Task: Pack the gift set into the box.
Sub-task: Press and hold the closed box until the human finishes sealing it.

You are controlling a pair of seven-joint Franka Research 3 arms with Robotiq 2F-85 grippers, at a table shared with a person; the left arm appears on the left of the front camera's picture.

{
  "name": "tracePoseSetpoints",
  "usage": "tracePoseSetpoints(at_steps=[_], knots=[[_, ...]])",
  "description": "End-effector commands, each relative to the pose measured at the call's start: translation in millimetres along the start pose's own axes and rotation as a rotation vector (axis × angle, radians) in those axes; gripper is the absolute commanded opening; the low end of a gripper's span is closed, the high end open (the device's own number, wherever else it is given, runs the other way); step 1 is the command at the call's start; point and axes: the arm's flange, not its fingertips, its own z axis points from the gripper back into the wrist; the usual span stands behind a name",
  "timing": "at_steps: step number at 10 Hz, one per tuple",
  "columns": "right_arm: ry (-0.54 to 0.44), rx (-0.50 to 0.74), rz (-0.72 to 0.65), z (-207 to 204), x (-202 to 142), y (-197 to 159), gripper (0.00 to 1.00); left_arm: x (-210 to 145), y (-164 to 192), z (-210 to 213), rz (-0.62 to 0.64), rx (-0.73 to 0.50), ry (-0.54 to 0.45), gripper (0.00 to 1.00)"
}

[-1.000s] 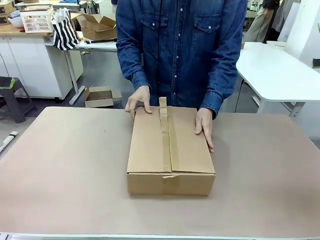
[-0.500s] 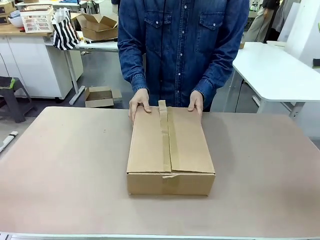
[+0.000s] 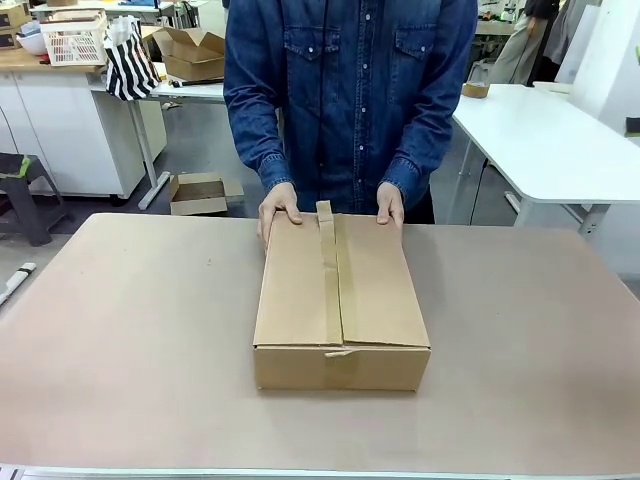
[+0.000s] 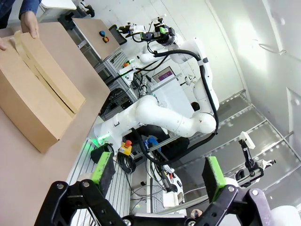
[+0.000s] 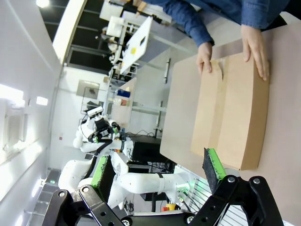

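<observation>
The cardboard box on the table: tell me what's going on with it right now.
A person stands at the far side of the table, with one hand and the other hand resting on the far edge of the cardboard box. Its flaps are shut, and a strip of brown paper tape runs along the middle seam, its far end sticking up. The left gripper and the right gripper are open and holding nothing.
</observation>
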Motion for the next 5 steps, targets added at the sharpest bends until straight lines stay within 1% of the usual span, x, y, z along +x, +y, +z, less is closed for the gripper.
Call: tracePoseSetpoints(at_steps=[1, 5], knots=[[-0.003, 0.021, 0.024, -2.5, 3.7, 1.3, 1.0, 3.1, -3.6, -1.6, -0.015, -0.017, -0.019, 1.0], [-0.003, 0.021, 0.024, -2.5, 3.7, 1.3, 1.0, 3.1, -3.6, -1.6, -0.015, -0.017, -0.019, 1.0]])
